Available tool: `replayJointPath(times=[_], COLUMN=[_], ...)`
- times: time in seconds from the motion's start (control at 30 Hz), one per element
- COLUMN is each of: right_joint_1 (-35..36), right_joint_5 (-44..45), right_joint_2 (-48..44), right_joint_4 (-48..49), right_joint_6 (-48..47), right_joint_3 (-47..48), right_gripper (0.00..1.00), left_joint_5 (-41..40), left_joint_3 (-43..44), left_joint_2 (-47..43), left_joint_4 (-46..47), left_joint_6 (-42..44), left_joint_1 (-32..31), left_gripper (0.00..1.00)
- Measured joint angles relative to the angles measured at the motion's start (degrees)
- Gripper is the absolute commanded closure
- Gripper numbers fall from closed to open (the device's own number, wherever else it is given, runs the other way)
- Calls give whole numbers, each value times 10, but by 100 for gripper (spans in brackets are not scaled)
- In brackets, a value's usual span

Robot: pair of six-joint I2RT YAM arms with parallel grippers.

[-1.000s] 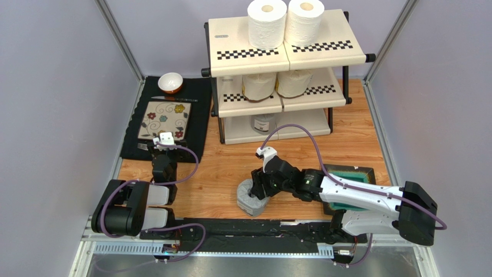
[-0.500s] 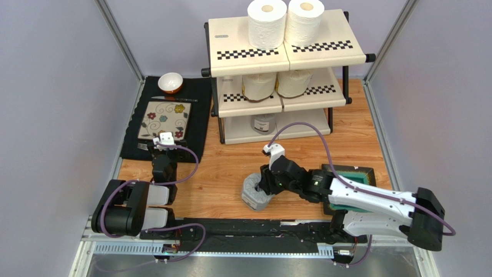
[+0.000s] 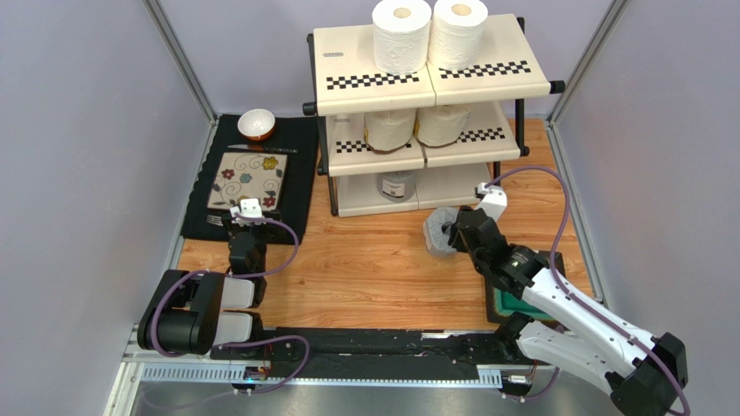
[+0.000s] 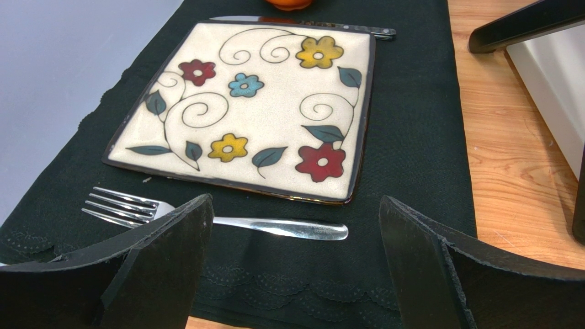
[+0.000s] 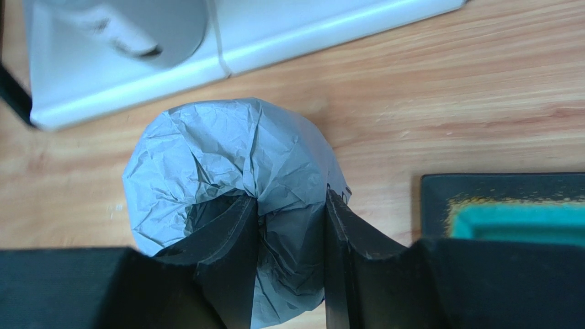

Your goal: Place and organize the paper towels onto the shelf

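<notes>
1. A black cloth placemat [image 3: 302, 186] lies on the left part of the light wooden table [image 3: 365, 260].
2. A square cream plate painted with flowers [image 3: 247, 180] sits on the mat.
3. A small white-and-orange bowl [image 3: 256, 124] stands behind the plate.
4. A silver fork [image 4: 226, 221] lies along the plate's near edge.
5. A table knife [image 4: 302, 23] lies along its far edge.
6. A dark-rimmed teal dish [image 5: 515, 223] rests on the right.

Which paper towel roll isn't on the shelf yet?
The grey-wrapped roll clamped in the right gripper, on the table side of the shelf. The white rolls, cream rolls and other grey roll sit on tiers.
</notes>
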Motion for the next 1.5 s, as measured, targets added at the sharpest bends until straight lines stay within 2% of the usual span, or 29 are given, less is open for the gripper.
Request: replayJointPath(times=[0.23, 0.57, 0.9, 1.17, 1.5], right_joint_1=[-83, -154, -184, -191, -194], right_joint_5=[15, -3, -47, -83, -85], right_joint_2=[-7, 116, 137, 200, 253], right_joint_4=[103, 246, 357, 440, 519], right_joint_6=[-7, -22, -43, -46, -39], right_joint_3=[-16, -16, -16, -19, -22], right_gripper=[72, 72, 71, 72, 72], left_joint_5=[0, 0, 0, 0, 0], left_joint_3=[0, 0, 0, 0, 0], left_joint_2=[0, 0, 0, 0, 0], left_joint_4=[0, 0, 0, 0, 0], left_joint_6=[0, 0, 0, 0, 0], left_joint_1=[0, 0, 0, 0, 0], left_gripper=[1, 1, 1, 1, 1])
